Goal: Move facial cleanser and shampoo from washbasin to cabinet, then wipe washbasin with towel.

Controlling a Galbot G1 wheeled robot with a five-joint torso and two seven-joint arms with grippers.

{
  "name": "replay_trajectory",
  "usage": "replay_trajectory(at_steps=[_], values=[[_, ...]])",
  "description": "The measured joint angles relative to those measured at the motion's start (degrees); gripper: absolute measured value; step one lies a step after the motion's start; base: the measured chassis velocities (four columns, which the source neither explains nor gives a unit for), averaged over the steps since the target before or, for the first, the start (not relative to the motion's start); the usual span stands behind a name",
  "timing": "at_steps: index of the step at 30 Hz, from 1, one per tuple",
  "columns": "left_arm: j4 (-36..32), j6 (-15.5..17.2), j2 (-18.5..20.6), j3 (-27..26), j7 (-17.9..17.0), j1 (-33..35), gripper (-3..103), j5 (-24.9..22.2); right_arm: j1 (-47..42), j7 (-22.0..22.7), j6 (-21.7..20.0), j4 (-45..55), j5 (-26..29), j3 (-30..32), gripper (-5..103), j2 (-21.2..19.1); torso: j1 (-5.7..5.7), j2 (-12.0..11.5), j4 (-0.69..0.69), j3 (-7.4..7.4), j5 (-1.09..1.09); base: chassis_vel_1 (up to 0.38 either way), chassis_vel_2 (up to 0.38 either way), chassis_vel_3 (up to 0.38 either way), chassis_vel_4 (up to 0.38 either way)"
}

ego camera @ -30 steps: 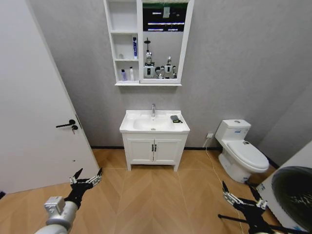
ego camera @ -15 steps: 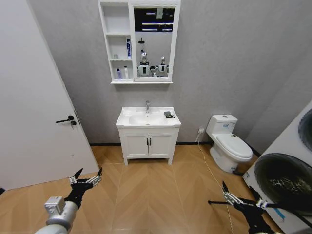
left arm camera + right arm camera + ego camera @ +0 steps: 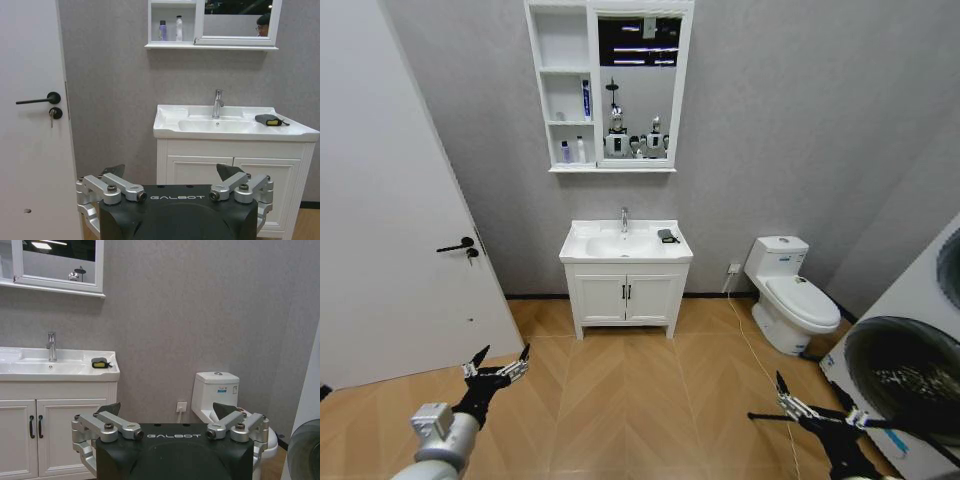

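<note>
White rectangular ceramic washbasin (image 3: 625, 246), chrome tap at back. Small dark folded towel (image 3: 667, 236) on its right rim. White wall-mounted cabinet (image 3: 563, 87) above holds bottles on open shelves.

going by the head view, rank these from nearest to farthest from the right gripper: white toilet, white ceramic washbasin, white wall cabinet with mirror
1. White toilet: on the floor at the right, nearest the right gripper.
2. White ceramic washbasin: farther back, by the wall at centre.
3. White wall cabinet with mirror: farthest, high on the wall above the washbasin.

One washbasin (image 3: 625, 244); one towel (image 3: 667, 236); three bottles (image 3: 574, 151) in one cabinet (image 3: 564, 90); one toilet (image 3: 790, 295).
</note>
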Motion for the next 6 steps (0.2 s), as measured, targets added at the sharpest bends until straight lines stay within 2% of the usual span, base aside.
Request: replay_trajectory(at_steps=[6], values=[[0.0,0.0,0.0,0.0,0.0,0.0,100,0.0,0.0,0.0,0.0,0.0,0.0,0.0,100,0.0,0.0,0.0,0.0,0.0,0.0,0.0,0.0,0.0,0.0]])
